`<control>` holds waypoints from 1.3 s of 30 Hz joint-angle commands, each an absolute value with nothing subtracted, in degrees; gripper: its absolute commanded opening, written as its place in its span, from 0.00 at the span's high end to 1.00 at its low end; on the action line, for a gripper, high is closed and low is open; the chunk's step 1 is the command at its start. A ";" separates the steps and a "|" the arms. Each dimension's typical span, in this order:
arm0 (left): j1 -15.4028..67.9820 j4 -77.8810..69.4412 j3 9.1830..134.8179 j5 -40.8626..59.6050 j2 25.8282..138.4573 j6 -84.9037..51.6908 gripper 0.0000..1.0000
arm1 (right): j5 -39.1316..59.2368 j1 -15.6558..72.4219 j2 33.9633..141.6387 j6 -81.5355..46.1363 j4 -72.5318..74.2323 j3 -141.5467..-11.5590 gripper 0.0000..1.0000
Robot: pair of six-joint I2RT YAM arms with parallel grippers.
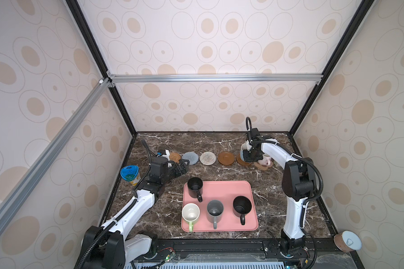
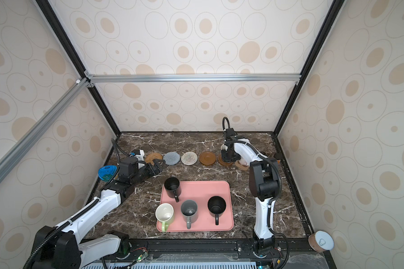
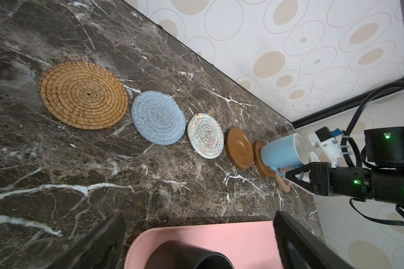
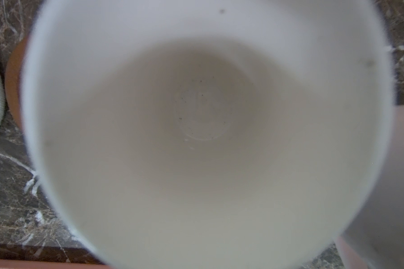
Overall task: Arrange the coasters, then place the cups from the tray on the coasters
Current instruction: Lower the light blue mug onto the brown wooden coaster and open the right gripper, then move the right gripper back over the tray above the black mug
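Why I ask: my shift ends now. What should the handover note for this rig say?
Grippers: left gripper open and empty, hovering near the blue-grey coaster. The right gripper is shut on the handle of the light blue cup, which is on or just over a wooden disc coaster.
Done: six coasters lined up; pink cup on the paw coaster.
Left: release the light blue cup. Then move the black cup, second black cup, grey cup and light green cup off the tray onto the rattan coaster, blue-grey coaster, cream coaster and bare wooden disc coaster.
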State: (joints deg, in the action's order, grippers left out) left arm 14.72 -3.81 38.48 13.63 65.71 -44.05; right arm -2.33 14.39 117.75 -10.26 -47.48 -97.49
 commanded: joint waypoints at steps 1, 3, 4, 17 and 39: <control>14.32 -4.90 38.49 13.82 64.84 -44.70 0.00 | -1.71 14.66 117.59 -11.06 -49.13 -97.82 0.86; 14.27 -4.92 38.40 13.83 64.86 -44.61 0.00 | -1.86 14.67 117.60 -11.16 -49.21 -97.82 0.84; 14.33 -4.97 38.36 13.88 64.86 -44.60 0.00 | -1.85 14.72 117.60 -11.24 -49.29 -97.81 0.83; 14.33 -4.93 38.04 13.86 64.56 -44.49 0.00 | -1.93 14.81 116.31 -12.02 -50.43 -98.21 0.63; 14.32 -4.23 38.83 12.85 65.52 -44.01 0.00 | -1.10 19.12 99.73 -11.25 -53.97 -96.41 0.47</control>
State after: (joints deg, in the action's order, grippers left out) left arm 14.72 -3.86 37.95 13.63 65.67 -44.05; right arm -1.78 17.19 101.69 -11.53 -51.94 -97.27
